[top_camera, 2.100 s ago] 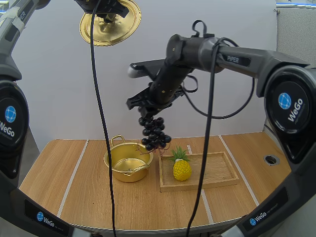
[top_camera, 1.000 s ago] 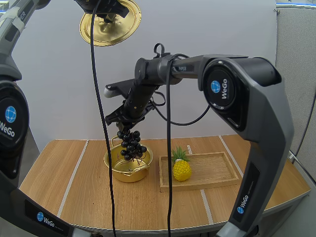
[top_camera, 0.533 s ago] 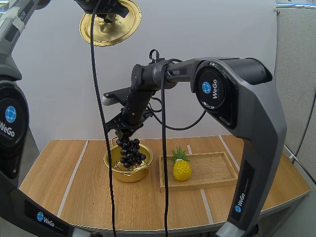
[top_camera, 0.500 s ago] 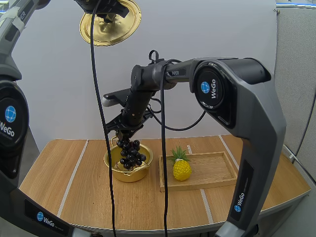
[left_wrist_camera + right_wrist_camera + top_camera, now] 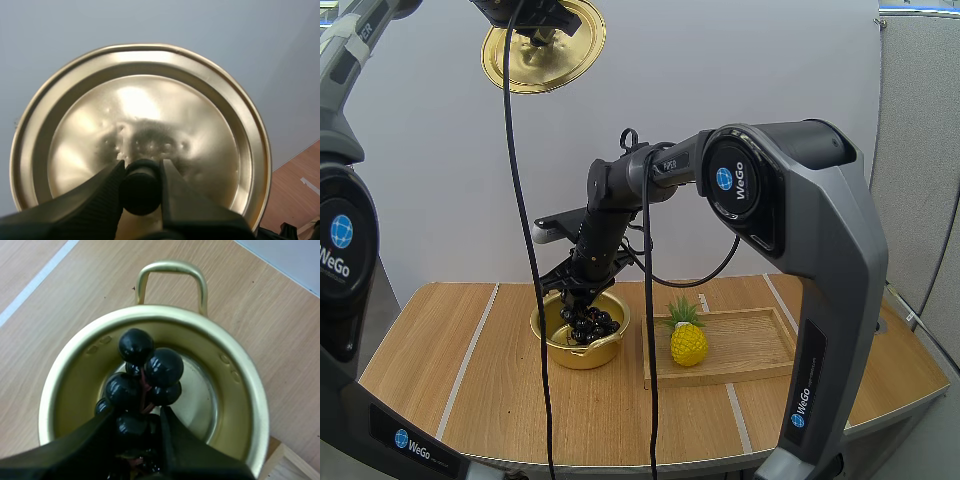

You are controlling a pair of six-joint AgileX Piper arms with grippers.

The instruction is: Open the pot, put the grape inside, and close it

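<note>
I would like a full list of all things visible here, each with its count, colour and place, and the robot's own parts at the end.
table: 1, light wood with white lines, under everything.
tray: 1, wooden, on the table.
pot: 1, gold, open, on the table beside the tray.
pineapple: 1, yellow with green leaves, upright on the tray.
grapes: 1 bunch, black, hanging inside the pot.
lid: 1, gold with black knob, high above the table.
left tool: 1, black, shut on the lid's knob.
right tool: 1, black, shut on the grapes.

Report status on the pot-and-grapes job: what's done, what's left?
Done: pot is open; the left gripper holds the lid aloft, jaws shut on its knob. In hand: the right gripper holds the grape bunch inside the pot, not yet released. Left: release, withdraw, put the lid back.
</note>
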